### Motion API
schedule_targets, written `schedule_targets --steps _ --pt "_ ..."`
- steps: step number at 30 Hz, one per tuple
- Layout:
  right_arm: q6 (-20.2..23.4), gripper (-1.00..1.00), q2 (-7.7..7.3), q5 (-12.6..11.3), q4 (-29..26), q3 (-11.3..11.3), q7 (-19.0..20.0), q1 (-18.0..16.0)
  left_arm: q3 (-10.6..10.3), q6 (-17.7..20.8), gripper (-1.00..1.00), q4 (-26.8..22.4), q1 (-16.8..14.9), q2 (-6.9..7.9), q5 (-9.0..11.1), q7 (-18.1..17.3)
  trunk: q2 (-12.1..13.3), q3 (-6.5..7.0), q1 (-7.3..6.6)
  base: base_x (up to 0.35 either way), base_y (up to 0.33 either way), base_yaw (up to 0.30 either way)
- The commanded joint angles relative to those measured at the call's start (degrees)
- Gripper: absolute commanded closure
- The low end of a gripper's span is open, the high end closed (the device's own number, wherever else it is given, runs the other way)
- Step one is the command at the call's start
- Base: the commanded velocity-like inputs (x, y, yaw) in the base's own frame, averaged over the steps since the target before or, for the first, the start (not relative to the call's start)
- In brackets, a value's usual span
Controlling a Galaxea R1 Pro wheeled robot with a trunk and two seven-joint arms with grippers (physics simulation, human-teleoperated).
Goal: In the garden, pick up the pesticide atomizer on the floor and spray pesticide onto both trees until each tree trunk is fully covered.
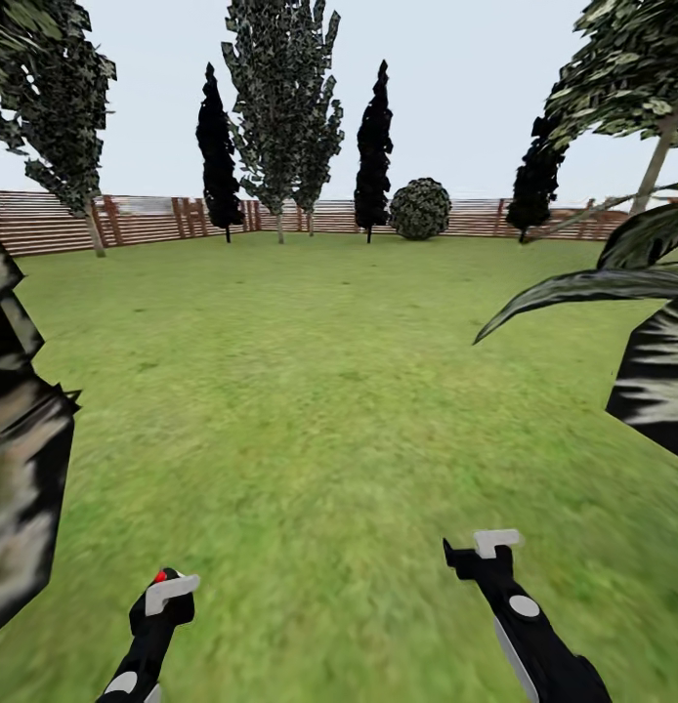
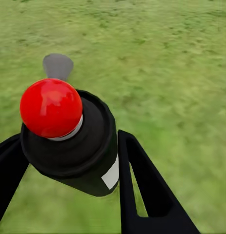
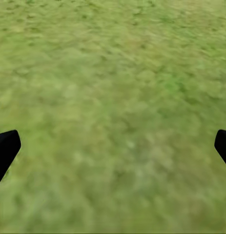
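Observation:
My left gripper (image 1: 166,589) is shut on the pesticide atomizer (image 1: 160,577), low over the lawn at the lower left of the head view. In the left wrist view the atomizer (image 2: 50,107) is a black can with a red ball top, and the black fingers (image 2: 142,185) press its sides. My right gripper (image 1: 486,547) hangs open over bare grass, and its fingertips (image 3: 5,148) sit far apart with nothing between them. Tall trees with slim pale trunks stand far off: one at the left fence (image 1: 93,229), one leaning at the upper right (image 1: 659,161).
A brown slat fence (image 1: 144,220) rings the lawn, with dark cypress-like trees (image 1: 374,146), a round bush (image 1: 420,208) and more slim-trunked trees (image 1: 279,227) along it. A dark mottled trunk (image 1: 21,469) stands close at my left, and a palm (image 1: 661,381) with long fronds at my right.

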Motion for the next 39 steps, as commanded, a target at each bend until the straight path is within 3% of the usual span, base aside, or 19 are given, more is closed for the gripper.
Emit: schedule_targets --steps 1,39 --pt "-0.1 -1.00 -0.01 0.3 0.0 -0.1 0.0 0.0 -0.1 -0.2 1.00 0.1 -0.1 -0.01 0.3 0.0 0.0 -0.05 0.02 0.340 0.000 0.278" --pt "-0.1 -1.00 -0.01 0.3 0.0 -0.1 0.0 0.0 -0.2 -0.2 1.00 0.1 -0.1 -0.01 0.4 0.0 0.0 -0.05 0.02 0.340 0.000 0.018"
